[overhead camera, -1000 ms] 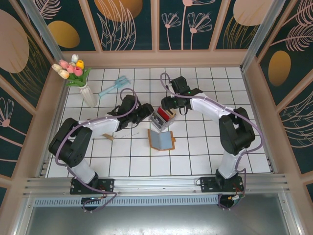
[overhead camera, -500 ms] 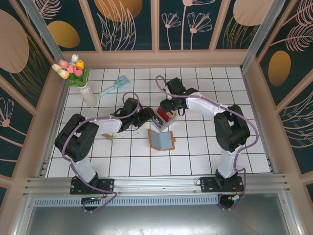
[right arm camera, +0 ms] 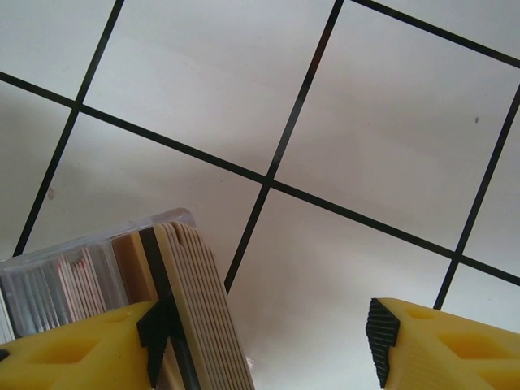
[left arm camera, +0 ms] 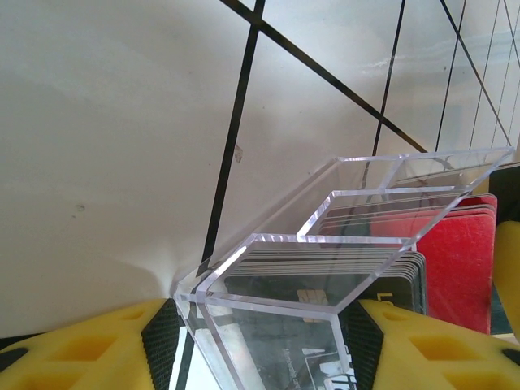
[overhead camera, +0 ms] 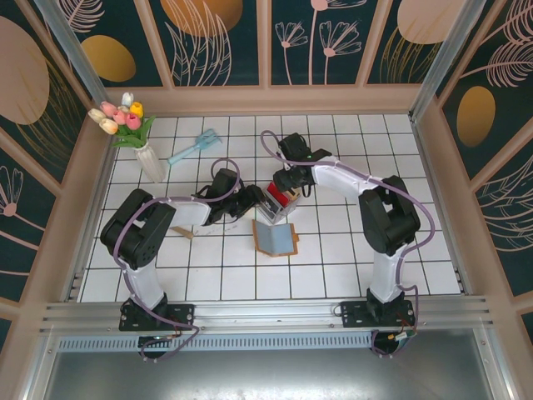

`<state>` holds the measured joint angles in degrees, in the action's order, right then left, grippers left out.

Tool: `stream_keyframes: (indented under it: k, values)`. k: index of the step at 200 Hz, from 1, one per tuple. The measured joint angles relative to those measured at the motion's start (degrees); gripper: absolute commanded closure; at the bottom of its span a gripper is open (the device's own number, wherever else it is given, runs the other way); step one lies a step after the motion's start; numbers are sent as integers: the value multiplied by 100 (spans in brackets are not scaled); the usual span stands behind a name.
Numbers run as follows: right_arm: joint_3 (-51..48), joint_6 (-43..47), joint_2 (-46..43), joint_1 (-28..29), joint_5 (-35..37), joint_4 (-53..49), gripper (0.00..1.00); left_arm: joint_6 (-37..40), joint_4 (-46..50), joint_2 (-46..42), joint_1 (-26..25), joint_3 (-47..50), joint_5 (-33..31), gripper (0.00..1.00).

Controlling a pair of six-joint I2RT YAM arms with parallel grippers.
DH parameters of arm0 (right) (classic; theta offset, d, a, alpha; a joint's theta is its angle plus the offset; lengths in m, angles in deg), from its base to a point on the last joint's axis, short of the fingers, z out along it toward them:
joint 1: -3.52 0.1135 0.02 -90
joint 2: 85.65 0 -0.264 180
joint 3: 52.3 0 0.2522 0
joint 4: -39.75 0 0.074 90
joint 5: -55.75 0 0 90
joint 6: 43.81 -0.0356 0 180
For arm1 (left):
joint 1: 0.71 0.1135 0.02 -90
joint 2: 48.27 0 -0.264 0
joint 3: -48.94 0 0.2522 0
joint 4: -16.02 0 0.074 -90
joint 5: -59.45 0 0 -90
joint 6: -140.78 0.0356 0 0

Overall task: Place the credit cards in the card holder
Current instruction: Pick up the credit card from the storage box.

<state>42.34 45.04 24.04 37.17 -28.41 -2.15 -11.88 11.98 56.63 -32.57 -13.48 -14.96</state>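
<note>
A clear tray (overhead camera: 277, 201) holds the credit cards upright, the red ones (overhead camera: 281, 193) showing from above. The card holder (overhead camera: 276, 237) lies open just in front of it, blue lining up. My left gripper (overhead camera: 256, 202) is at the tray's left end. In the left wrist view its pads (left arm camera: 165, 337) press both sides of the tray (left arm camera: 268, 244), with black cards (left arm camera: 349, 280) and red cards (left arm camera: 463, 260) inside. My right gripper (overhead camera: 287, 182) hangs over the tray's far side. It (right arm camera: 268, 337) stands open, its left fingertip against a stack of tan cards (right arm camera: 191, 301).
A white vase of tulips (overhead camera: 148, 160) stands at the back left, with a light blue tool (overhead camera: 193, 147) lying to its right. A small tan scrap (overhead camera: 185, 233) lies left of the card holder. Wooden walls ring the tiled floor.
My left gripper has come down to the tray and its jaws have narrowed onto it. My right gripper has turned a little over the tray's far side.
</note>
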Motion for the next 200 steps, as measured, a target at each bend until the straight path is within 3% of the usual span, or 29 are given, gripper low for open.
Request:
stream_keyframes:
  k: [25,80,94,200]
  values:
    - [0,-11,0,39,66,2,40,0,-4,20,0,0,-4,43]
    - [2,-15,-2,66,125,0,39,2,-17,26,0,2,-20,44]
    - [2,-17,-2,70,122,-9,44,2,-20,26,0,2,-20,44]
    - [52,-24,-103,136,352,-236,50,7,-26,26,-2,0,-63,44]
